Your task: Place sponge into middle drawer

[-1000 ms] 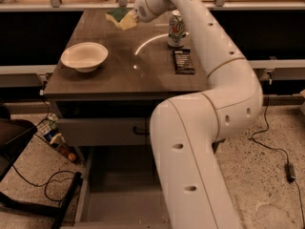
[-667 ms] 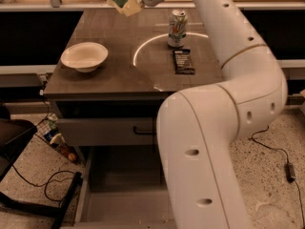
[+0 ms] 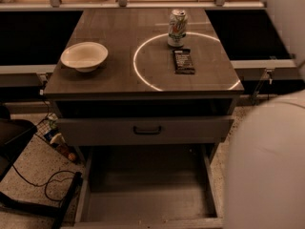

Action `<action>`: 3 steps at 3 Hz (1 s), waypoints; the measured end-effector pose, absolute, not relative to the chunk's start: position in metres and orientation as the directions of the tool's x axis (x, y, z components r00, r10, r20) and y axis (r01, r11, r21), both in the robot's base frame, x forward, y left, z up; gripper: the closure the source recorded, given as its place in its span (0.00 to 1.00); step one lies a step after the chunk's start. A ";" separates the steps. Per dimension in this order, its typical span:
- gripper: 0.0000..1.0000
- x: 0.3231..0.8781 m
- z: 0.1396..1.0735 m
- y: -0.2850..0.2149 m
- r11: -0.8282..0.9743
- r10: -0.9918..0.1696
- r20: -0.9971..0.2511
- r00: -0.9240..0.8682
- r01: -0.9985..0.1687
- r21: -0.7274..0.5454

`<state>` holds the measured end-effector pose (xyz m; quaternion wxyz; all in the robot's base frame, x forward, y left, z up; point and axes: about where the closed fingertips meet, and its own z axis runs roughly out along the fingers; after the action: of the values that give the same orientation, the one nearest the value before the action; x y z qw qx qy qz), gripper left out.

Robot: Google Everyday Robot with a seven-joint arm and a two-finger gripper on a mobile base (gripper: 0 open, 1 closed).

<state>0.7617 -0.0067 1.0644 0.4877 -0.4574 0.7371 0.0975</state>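
The middle drawer point(image 3: 143, 202) is pulled out at the bottom of the cabinet, showing a smooth grey floor and low side walls with nothing lying in it. The sponge is out of view. My gripper is out of view too; only the white bulk of my arm point(image 3: 269, 166) fills the right side, with another part at the top right corner point(image 3: 286, 8).
On the cabinet top point(image 3: 119, 75) are a white bowl point(image 3: 84, 56) at the left, a soda can point(image 3: 177, 27) at the back and a dark snack bar point(image 3: 183, 61) in front of it. A drawer with a grey front and dark bar handle point(image 3: 147, 129) sits above the open one. Cables point(image 3: 52, 185) lie on the floor at the left.
My gripper, holding the sponge over the back of the cabinet top, has risen and left the picture at the top. The arm has swung to the right edge.
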 end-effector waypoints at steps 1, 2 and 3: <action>1.00 0.713 1.106 -0.030 0.619 -0.546 -0.835 -0.075 -0.707 -0.342; 1.00 0.664 1.108 -0.052 0.657 -0.539 -0.838 -0.088 -0.666 -0.352; 1.00 0.623 1.022 -0.073 0.652 -0.612 -0.759 -0.222 -0.685 -0.325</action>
<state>0.6229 -0.0732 1.0220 0.4649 -0.4155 0.7808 0.0392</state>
